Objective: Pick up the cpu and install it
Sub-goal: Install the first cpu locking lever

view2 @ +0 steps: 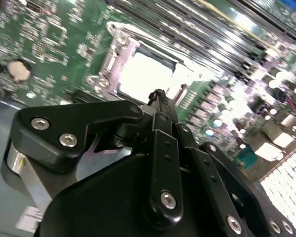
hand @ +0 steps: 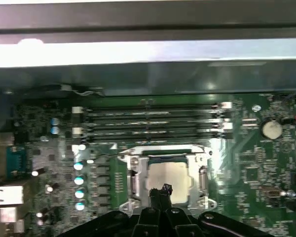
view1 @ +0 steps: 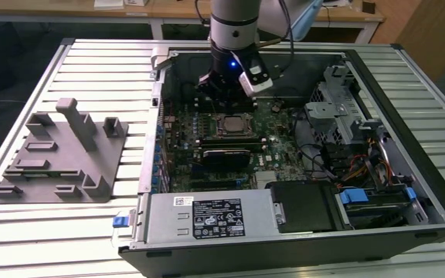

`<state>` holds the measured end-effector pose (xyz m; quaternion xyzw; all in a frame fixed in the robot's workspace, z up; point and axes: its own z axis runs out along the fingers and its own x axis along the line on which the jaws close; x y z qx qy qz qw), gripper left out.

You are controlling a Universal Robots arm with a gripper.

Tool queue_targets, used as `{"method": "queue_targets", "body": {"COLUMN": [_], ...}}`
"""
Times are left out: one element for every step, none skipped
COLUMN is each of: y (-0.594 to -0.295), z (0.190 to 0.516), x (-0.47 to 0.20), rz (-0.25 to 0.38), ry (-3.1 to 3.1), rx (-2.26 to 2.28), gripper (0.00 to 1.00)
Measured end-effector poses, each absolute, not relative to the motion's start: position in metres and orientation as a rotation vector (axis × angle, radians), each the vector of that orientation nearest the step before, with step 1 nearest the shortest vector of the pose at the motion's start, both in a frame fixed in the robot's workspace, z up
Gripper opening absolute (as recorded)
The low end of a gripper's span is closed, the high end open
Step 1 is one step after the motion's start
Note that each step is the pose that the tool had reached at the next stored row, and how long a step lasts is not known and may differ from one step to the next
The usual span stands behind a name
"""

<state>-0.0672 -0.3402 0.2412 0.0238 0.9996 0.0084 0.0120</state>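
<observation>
- While the single robot arm [view1: 234,29] stood over the open black computer case [view1: 300,252], its black two-fingered gripper [hand: 161,189] hung above the green motherboard [view1: 180,145] inside.
- Gripper fingers [view2: 162,123]: brought together at their tips, with nothing clamped between them.
- Task object: the cpu [hand: 173,174], a small flat square chip with a shiny silver-grey metal top, lay flat inside the metal-framed socket [hand: 133,180] near the middle of the board. In both wrist views the joined fingertips stood over one edge of the chip. Whether they touched it could not be told.
- Neighbouring parts: a row of long dark memory slots [hand: 153,123] ran just beside the socket. A round silver coin cell [hand: 272,129] sat near one end of those slots.
- Case contents: a grey metal box [view1: 207,217] bearing a large black label and a small white one filled the corner of the case nearest the exterior camera.
- Surroundings: a grey moulded fixture [view1: 60,156] with upright posts rested on the white slatted metal table [view1: 91,63], at the exterior view's left and apart from the case.
</observation>
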Motion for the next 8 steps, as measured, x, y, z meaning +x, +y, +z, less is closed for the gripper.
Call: {"method": "queue_targets", "body": {"y": [-0.34, -0.34, -0.34, -0.34, -0.34, -0.34, -0.34, -0.34], "z": [0.241, 0.241, 0.241, 0.241, 0.241, 0.241, 0.241, 0.241], "x": [-0.071, -0.074, -0.078, -0.081, -0.084, -0.087, -0.09, -0.093], "rz": [0.026, 0.027, 0.027, 0.027, 0.027, 0.028, 0.028, 0.029], "ry": [3.116, 3.116, 3.115, 3.115, 3.114, 3.114, 3.113, 3.113], "rx": [0.074, 0.074, 0.074, 0.074, 0.074, 0.074, 0.074, 0.074], "gripper": [0.11, 0.11, 0.11, 0.11, 0.11, 0.11, 0.11, 0.11]}}
